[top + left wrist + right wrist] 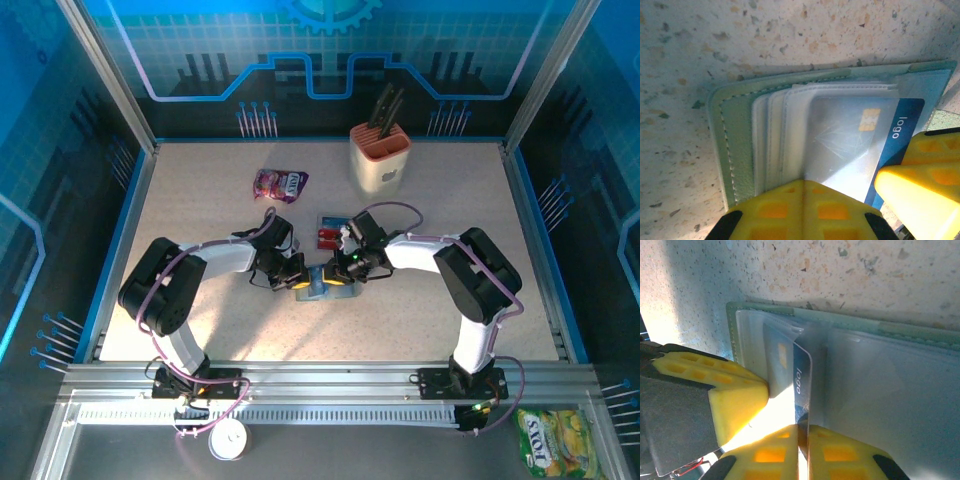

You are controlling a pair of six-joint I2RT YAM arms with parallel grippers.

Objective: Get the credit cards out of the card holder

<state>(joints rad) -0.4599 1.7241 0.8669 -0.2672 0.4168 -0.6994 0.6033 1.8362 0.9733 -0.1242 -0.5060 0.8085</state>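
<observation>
Closest to us, in the right wrist view, the two yellow pads of the right claw (pixel 803 435) are still closing around the near edge of a blue card (pixel 801 385) printed with "logo". We see the card's thin edge running up between them. That card sits partly out of a clear sleeve of the card holder (pixel 890 330). The holder lies open and flat on the speckled tabletop (pixel 865 270), with its sage-green stitched border along the far side.

In the left wrist view, the left claw (pixel 802 205) is drawn fully together with nothing visible between its pads. Its tip sits on the clear sleeves at the near edge of the card holder (pixel 735 130). We cannot tell how hard it bears down. The blue card (pixel 900 130) pokes out of the sleeve beside it, its gold chip showing through the plastic.

From above, the left claw (pixel 298 280) and right claw (pixel 345 270) meet over the card holder (pixel 322 290) in the middle of the tabletop (pixel 200 200). Just beyond the holder, some red cards (pixel 330 237) lie flat on the surface, apart from it. A purple snack pouch (pixel 280 183) lies farther back on the left. A beige knife block (pixel 380 160) stands near the back edge.
</observation>
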